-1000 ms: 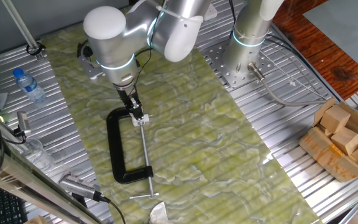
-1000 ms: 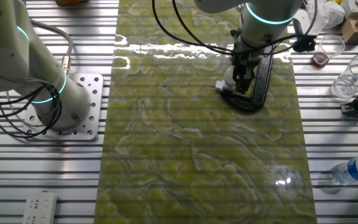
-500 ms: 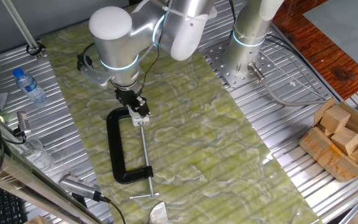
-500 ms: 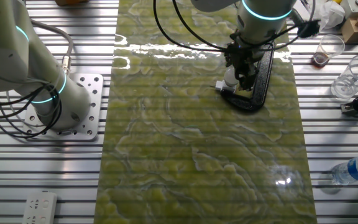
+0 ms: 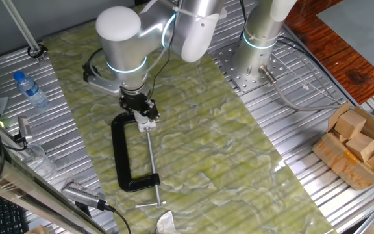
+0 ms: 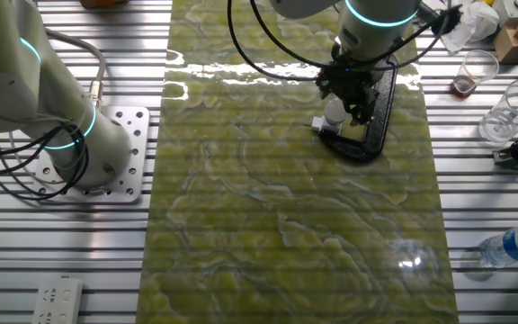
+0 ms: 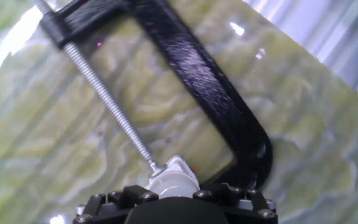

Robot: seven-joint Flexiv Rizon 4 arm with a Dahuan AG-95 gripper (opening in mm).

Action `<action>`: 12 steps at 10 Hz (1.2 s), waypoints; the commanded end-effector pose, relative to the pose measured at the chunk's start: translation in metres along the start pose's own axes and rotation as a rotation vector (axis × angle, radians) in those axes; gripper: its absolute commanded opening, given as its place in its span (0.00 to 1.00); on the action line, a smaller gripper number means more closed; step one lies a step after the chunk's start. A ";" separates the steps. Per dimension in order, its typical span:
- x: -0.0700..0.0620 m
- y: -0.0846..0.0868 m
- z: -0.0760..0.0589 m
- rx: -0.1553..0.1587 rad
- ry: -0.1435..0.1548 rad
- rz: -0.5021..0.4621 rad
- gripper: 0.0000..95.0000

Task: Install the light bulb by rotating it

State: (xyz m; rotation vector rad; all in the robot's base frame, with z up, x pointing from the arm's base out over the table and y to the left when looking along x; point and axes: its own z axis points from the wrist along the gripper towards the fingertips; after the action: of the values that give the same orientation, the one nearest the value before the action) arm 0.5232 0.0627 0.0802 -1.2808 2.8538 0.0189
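Jaws look closed on the light bulb, though the hand view hides the fingertips. The gripper stands upright over the black C-clamp, at its 1 o'clock corner. Twist squarely about the bulb's axis with light downward pressure, so the threads catch without cross-threading.

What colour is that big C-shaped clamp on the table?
The clamp is black with a silvery metal screw. It shows best in one fixed view.
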 end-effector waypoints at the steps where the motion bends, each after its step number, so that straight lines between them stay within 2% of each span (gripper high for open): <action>1: -0.004 -0.002 0.002 0.002 -0.006 -0.141 0.80; 4: -0.004 -0.002 0.005 0.005 -0.005 -0.160 0.80; 5: -0.004 -0.002 0.005 0.006 -0.004 -0.161 0.60; 7: -0.004 -0.002 0.006 0.009 -0.002 -0.165 0.60; 8: -0.004 -0.002 0.006 0.009 -0.001 -0.169 0.40; 9: -0.004 -0.002 0.006 0.010 -0.001 -0.168 0.40; 10: -0.004 -0.002 0.007 0.005 -0.001 -0.169 0.20; 12: -0.004 -0.002 0.007 0.006 -0.004 -0.166 0.20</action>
State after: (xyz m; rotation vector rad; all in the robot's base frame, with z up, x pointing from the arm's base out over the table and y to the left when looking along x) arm 0.5270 0.0649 0.0736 -1.5111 2.7325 0.0148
